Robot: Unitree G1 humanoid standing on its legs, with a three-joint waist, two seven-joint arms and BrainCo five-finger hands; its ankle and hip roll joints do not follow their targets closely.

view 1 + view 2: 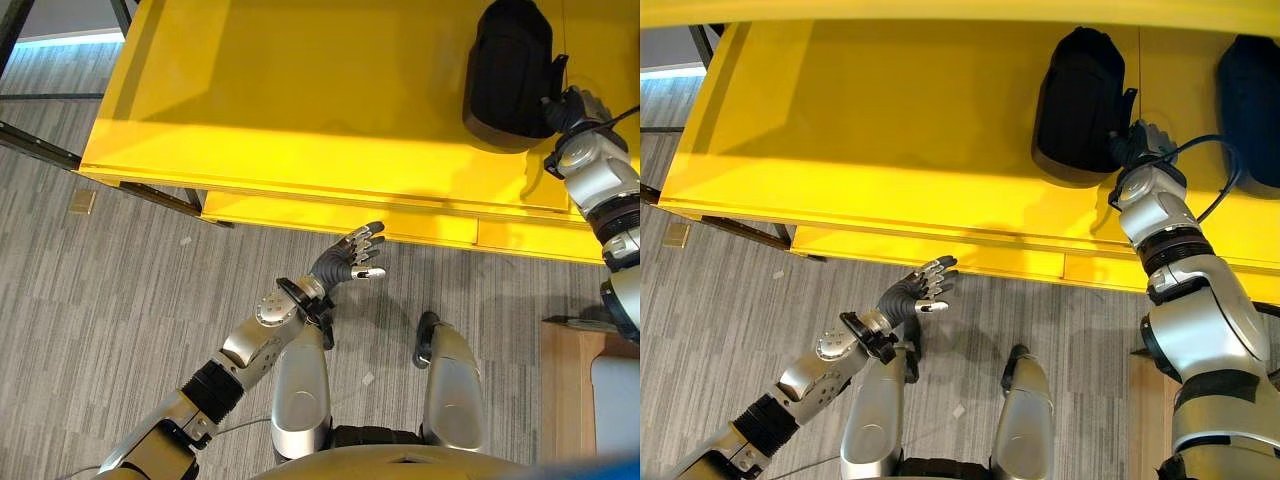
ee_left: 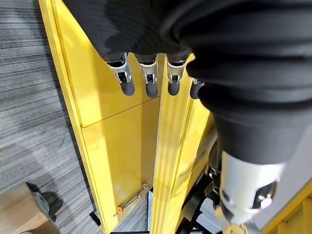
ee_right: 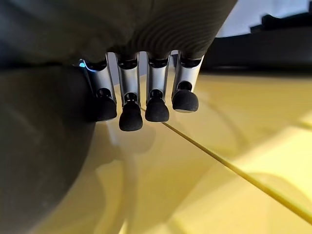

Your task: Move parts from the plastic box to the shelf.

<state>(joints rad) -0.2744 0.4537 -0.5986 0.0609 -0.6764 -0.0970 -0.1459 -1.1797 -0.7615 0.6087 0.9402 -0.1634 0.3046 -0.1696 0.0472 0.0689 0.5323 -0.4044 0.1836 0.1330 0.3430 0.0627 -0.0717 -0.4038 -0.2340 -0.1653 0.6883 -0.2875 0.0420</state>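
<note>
- We see a black part (image 1: 1080,95) standing on the yellow shelf (image 1: 890,140), and our right hand (image 1: 1137,140) is up against its side.
- In the right wrist view that hand's fingers (image 3: 130,116) hang over the shelf top; a dark bulk lies just beside them, which we take to be the part.
- We cannot tell whether the thumb touches the part, but we read the right hand as closed.
- A second dark part (image 1: 1250,95) stands on the same shelf, on the far side of the right hand from the first.
- Our left hand (image 1: 352,258) hangs well below and apart from the parts, over the grey carpet (image 1: 120,290), just in front of the shelf's lower front edge.
- Its fingers (image 2: 126,87) are straight and spread, holding nothing, pointing at the yellow panel.
- A wooden surface (image 1: 565,390) lies near the right arm, low down; we cannot make out what stands on it.
- A small tan piece (image 1: 82,202) lies on the carpet, well off beyond the left hand.
</note>
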